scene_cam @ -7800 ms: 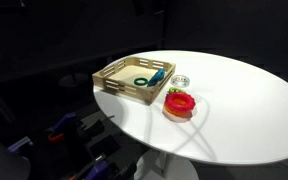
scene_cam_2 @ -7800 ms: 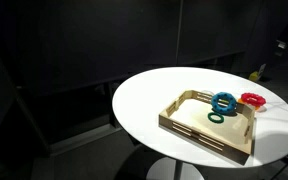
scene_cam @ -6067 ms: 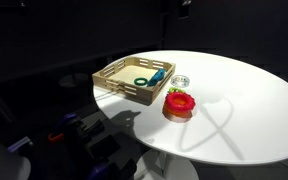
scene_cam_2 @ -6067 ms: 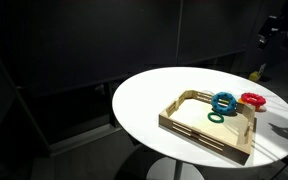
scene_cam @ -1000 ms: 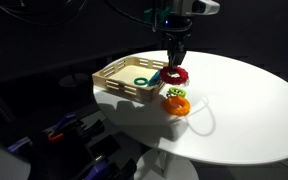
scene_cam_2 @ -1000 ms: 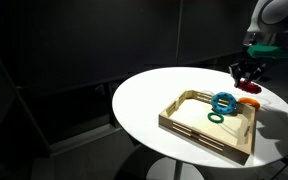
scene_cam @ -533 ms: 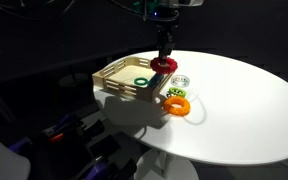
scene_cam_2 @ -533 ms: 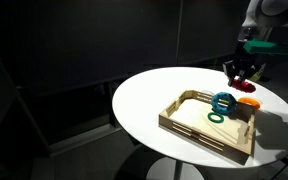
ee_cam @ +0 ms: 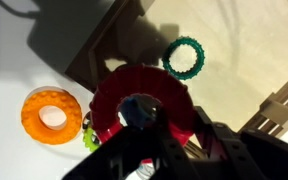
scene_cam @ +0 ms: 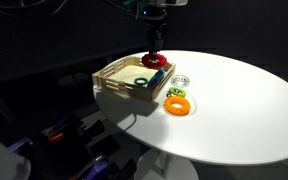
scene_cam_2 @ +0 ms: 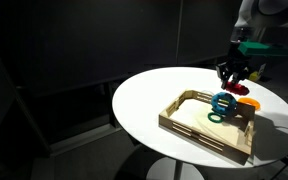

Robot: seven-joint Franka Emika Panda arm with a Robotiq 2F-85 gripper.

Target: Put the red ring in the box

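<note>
Fingers (ee_cam: 219, 150) of the gripper (scene_cam: 154, 57) were clamped on the red ring (ee_cam: 174, 95), which hung over the wooden box's (scene_cam: 124, 90) edge, the box's interior lying toward the green ring (ee_cam: 168, 58).

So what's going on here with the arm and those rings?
The robot arm's claw is shut on the red ring and holds it in the air over the wooden box, close to one edge. The ring has not been let go yet. A green ring already lies inside the box. An orange ring sits on the white table just outside the box, with a small clear ring near it.
</note>
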